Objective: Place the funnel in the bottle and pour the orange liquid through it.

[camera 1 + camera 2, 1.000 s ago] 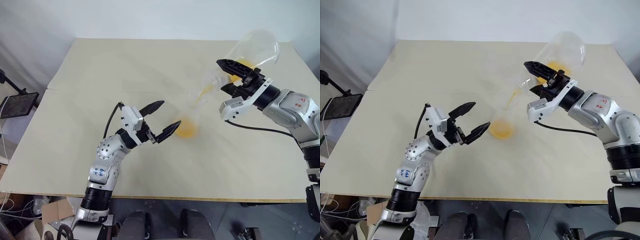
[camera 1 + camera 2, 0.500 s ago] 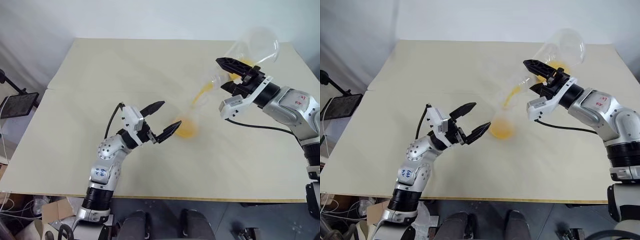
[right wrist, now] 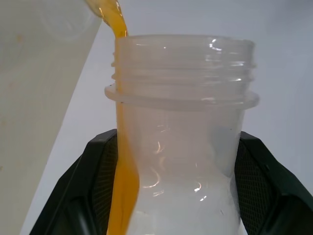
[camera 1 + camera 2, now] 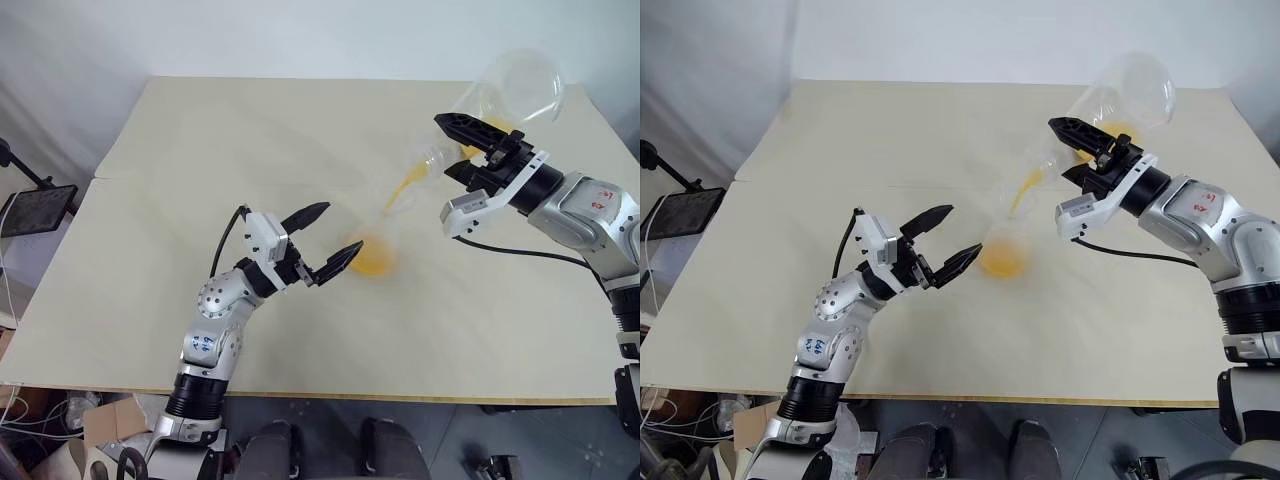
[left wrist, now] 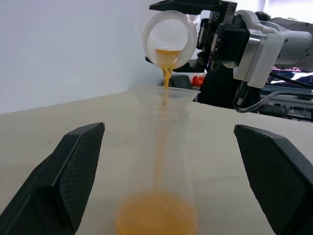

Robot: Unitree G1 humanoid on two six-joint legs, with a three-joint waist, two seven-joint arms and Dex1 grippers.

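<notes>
Pale beige covered the whole worktop [image 4: 200,140], on which the scene was set. Toward its left, the left gripper [image 4: 322,242] hovered low with its two black fingers spread wide apart, holding nothing; the fingertips pointed at the base of the bottle [image 5: 159,186] and stood just short of it on either side, not touching.

Just to the right of that gripper, the clear bottle stood upright near the middle of the worktop, with a pool of orange liquid [image 4: 372,259] gathered in its wide base. In its neck sat the funnel [image 5: 164,98], upright, its round mouth open upward above the bottle's rim.

Above and further right, a larger clear flask [image 4: 505,92] was held tilted in the air, its threaded mouth angled down toward the funnel and its broad bottom raised toward the far right edge of the worktop. A thin orange stream [image 5: 166,78] ran from the lip of that mouth into the funnel, and a little orange liquid lay along the lower side of the flask's neck.

At the right, the right gripper [image 4: 472,150] was closed on the flask's neck, one black finger on each side of it, as the right wrist view showed.
</notes>
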